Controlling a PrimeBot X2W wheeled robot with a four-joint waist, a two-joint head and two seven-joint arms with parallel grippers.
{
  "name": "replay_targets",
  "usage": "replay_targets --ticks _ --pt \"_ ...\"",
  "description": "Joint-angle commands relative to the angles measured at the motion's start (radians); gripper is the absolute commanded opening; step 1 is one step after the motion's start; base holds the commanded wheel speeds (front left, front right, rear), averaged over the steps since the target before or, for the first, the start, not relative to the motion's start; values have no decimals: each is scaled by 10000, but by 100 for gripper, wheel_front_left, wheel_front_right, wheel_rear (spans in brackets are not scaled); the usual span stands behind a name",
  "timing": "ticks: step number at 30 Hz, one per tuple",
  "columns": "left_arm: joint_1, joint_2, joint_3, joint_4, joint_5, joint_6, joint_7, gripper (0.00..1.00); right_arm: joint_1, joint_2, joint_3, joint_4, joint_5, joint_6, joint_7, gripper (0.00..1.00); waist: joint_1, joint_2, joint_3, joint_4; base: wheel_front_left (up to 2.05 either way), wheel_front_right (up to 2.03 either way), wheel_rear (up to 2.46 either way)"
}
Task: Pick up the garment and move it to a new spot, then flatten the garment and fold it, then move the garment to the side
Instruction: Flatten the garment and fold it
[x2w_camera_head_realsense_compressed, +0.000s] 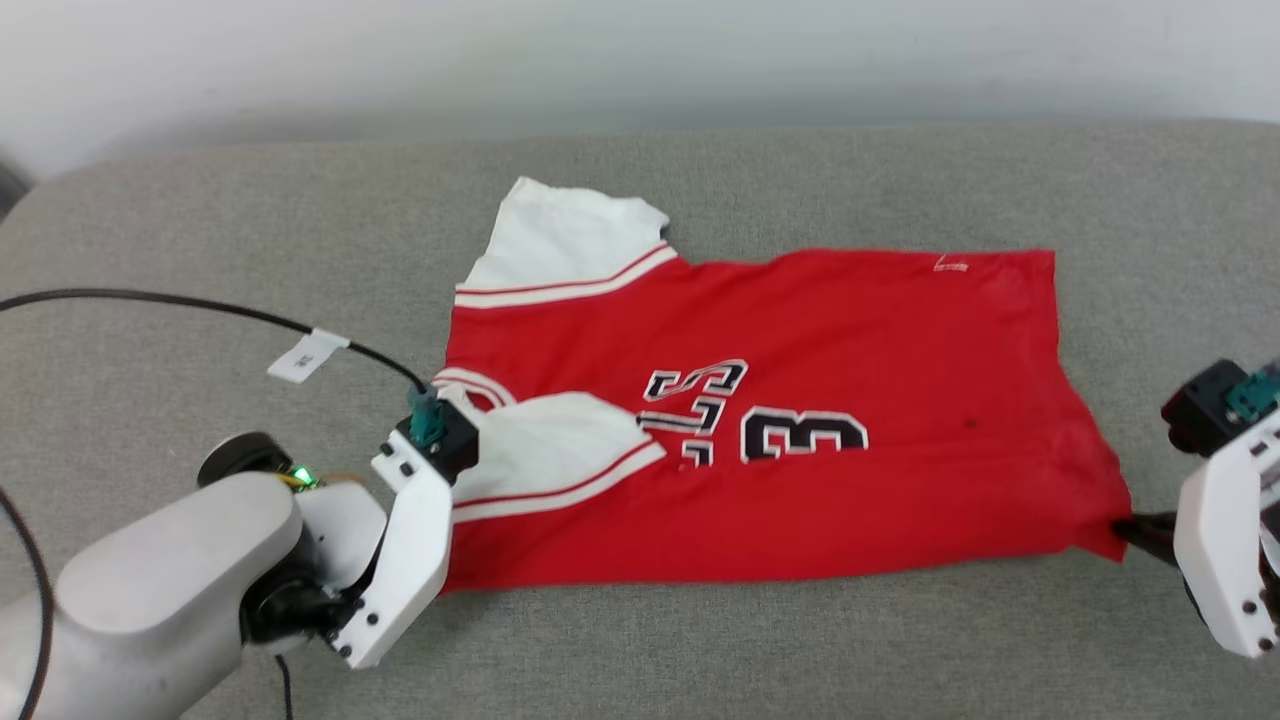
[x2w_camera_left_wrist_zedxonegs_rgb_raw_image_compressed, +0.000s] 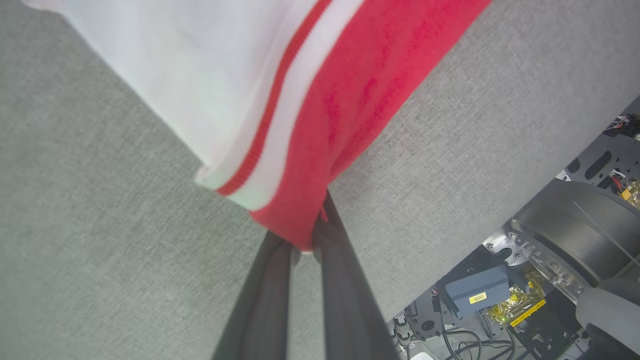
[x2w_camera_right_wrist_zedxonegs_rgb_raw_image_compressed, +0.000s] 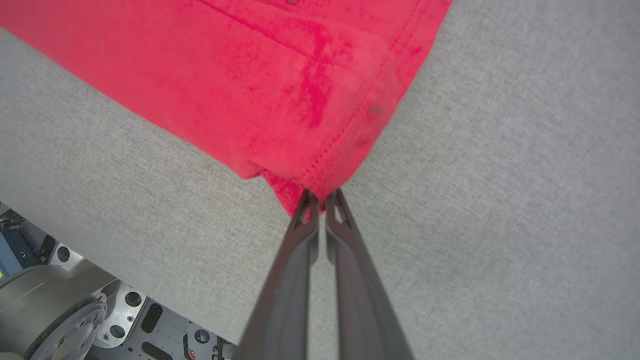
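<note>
Two corners along the near edge of the garment (x2w_camera_head_realsense_compressed: 850, 330) are in grip. The left end effector (x2w_camera_left_wrist_zedxonegs_rgb_raw_image_compressed: 306, 245) has its fingers pressed together on the red corner just below the white sleeve trim. The right end effector (x2w_camera_right_wrist_zedxonegs_rgb_raw_image_compressed: 322, 197) pinches the stitched hem corner at the opposite end, its tips closed on the cloth. Both corners are held up above the grey tabletop (x2w_camera_head_realsense_compressed: 700, 650).

Just beyond the left grip, the near sleeve (x2w_camera_head_realsense_compressed: 540, 440) lies folded inward over the chest, touching the black lettering beside the number 3 (x2w_camera_head_realsense_compressed: 805, 435). The red body spreads nearly flat across the middle of the tabletop, with only slight rumpling toward the right hem. Farther back, the far sleeve (x2w_camera_head_realsense_compressed: 560, 240) lies spread out and unfolded.

By my reading, the garment has been placed and flattened, and folding has only begun: one sleeve is tucked. The body fold, likely near edge over far, is not yet done, nor is the move to the side.
</note>
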Motion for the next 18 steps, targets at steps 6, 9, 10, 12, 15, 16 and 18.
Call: replay_targets --ticks 6,9,10,12,15,16,18 --pt "881 557 -7 -603 -214 91 -164 0 1060 -686 -198 -535 335 -13 -248 0 0 -1 -566 72 0 0 0" --pt "1309 658 -13 -909 -283 193 -211 0 1543 -841 -298 -699 462 -13 -173 0 0 -1 -632 76 0 0 0" --pt "1448 672 -11 -969 -291 236 -239 0 1675 -853 -330 -705 454 -13 -133 0 0 -1 -631 68 0 0 0" --pt "1706 686 -12 -1041 -328 332 -250 0 1907 -777 -360 -636 422 -13 -56 0 0 -1 -610 53 0 0 0" --pt "2025 628 -12 -996 -394 434 -287 0 2121 -533 -379 -414 351 -13 80 0 0 -1 -505 50 0 0 0" --pt "2083 596 -14 -942 -406 451 -319 0 2171 -439 -345 -330 306 -12 137 0 0 -1 -461 55 0 0 0" --pt "2133 523 -11 -793 -400 492 -381 0 2232 -250 -268 -94 158 -13 231 0 0 -1 -390 82 0 0 0"
